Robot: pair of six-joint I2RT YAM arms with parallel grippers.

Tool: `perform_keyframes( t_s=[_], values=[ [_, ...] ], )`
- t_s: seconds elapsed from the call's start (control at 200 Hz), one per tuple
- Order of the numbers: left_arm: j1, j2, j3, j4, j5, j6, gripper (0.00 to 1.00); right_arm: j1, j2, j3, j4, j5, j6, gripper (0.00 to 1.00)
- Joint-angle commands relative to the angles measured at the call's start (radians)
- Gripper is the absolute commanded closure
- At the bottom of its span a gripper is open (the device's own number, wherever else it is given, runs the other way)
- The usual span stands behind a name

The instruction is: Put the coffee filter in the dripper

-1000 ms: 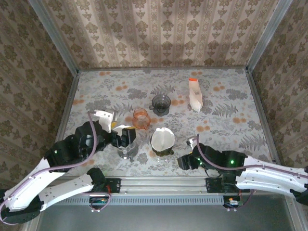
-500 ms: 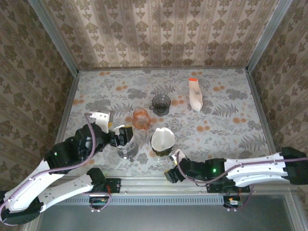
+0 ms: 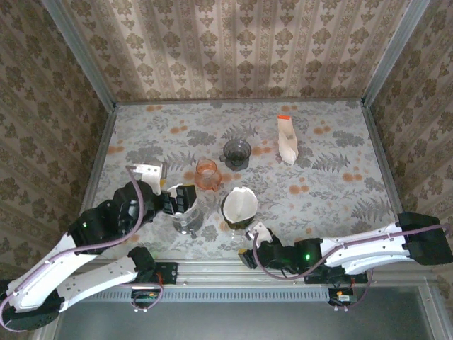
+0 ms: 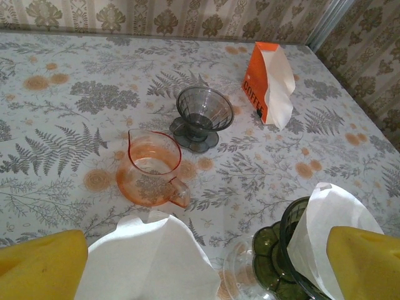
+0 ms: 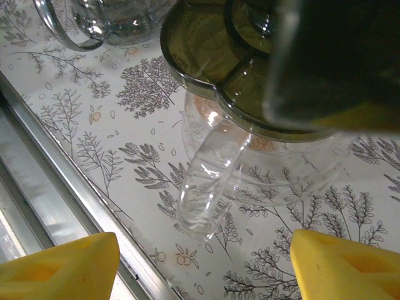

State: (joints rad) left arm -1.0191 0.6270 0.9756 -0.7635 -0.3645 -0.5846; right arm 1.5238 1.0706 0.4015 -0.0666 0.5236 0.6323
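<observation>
A green glass dripper stands on a clear glass server near the table's front, with a white coffee filter standing in it. That same filter and green dripper lie at the right of the left wrist view. My left gripper hangs open over a second clear glass vessel. A second white filter lies below the left gripper, not pinched. My right gripper is open at the front edge. In the right wrist view the server's handle is just ahead of the right gripper.
An orange glass pitcher and a grey dripper stand mid-table. A filter pack with an orange top lies further back right. The metal front rail runs close under the right gripper. Patterned walls enclose the table.
My right arm has swung left along the front edge, bringing its gripper up to the handle of the server under the green dripper. The left arm has barely moved.
</observation>
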Motion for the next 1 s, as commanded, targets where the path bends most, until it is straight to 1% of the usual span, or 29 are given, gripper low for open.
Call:
perform_keyframes(
  t_s=[0.0,0.19,0.275,0.33,0.475,0.54,0.64,0.705,0.765,0.81,0.94,0.995],
  values=[
    [0.007,0.008,-0.008,0.007,-0.007,-0.014,0.01,0.016,-0.022,-0.018,-0.006,0.059,0.018,0.25],
    [0.003,0.039,0.017,0.005,0.07,0.019,0.09,0.035,-0.107,-0.029,-0.072,0.105,0.04,0.24],
    [-0.024,0.069,0.033,-0.014,0.088,0.03,0.13,0.046,-0.175,-0.033,-0.115,0.142,0.049,0.23],
    [-0.063,0.091,0.044,-0.029,0.073,0.035,0.15,0.052,-0.229,-0.033,-0.152,0.181,0.058,0.24],
    [-0.241,0.149,0.079,-0.098,-0.051,0.021,0.2,0.056,-0.376,-0.035,-0.244,0.276,0.083,0.24],
    [-0.296,0.161,0.08,-0.129,-0.068,-0.003,0.25,0.057,-0.434,-0.039,-0.28,0.312,0.098,0.24],
    [-0.307,0.152,0.02,-0.132,-0.004,-0.054,0.34,0.057,-0.501,-0.043,-0.318,0.348,0.113,0.24],
    [-0.319,0.133,-0.04,-0.101,0.026,-0.087,0.39,0.056,-0.525,-0.038,-0.337,0.398,0.113,0.24],
    [-0.358,0.126,-0.085,-0.066,0.014,-0.112,0.41,0.056,-0.535,-0.034,-0.34,0.414,0.108,0.24],
    [-0.364,0.13,-0.098,-0.061,0.017,-0.124,0.43,0.056,-0.535,-0.03,-0.338,0.417,0.104,0.24],
    [-0.365,0.119,-0.107,-0.021,0.007,-0.113,0.43,0.055,-0.513,-0.027,-0.321,0.378,0.085,0.24],
    [-0.365,0.119,-0.095,-0.015,-0.002,-0.096,0.41,0.053,-0.493,-0.021,-0.338,0.372,0.101,0.24]
  ],
)
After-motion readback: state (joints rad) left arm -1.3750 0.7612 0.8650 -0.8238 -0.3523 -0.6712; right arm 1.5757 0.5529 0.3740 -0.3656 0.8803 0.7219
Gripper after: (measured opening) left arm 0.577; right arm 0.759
